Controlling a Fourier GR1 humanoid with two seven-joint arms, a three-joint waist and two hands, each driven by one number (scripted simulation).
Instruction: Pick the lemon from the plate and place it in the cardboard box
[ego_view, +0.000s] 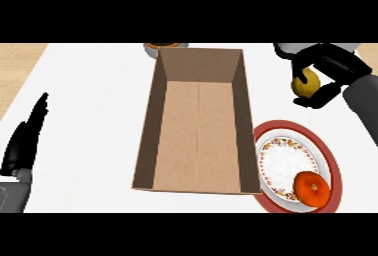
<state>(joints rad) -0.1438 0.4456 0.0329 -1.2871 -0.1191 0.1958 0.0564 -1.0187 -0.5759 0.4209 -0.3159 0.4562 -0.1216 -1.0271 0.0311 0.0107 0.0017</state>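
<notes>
While the cardboard box (198, 125) lies open with only its bare floor showing, the right hand (325, 75) curls its fingers round the lemon (304, 85), right of the box. Beside it, the plate (284, 162) holds an orange fruit (311, 188). At the left edge, the left hand (26, 142) rests, fingers straight.

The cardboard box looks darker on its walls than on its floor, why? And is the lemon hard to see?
In the head view, the cardboard box has shaded inner walls and a paler floor, since light falls from above. Also in the head view, the lemon is half hidden by the right hand curled round it. The plate looks bright, without glare.
</notes>
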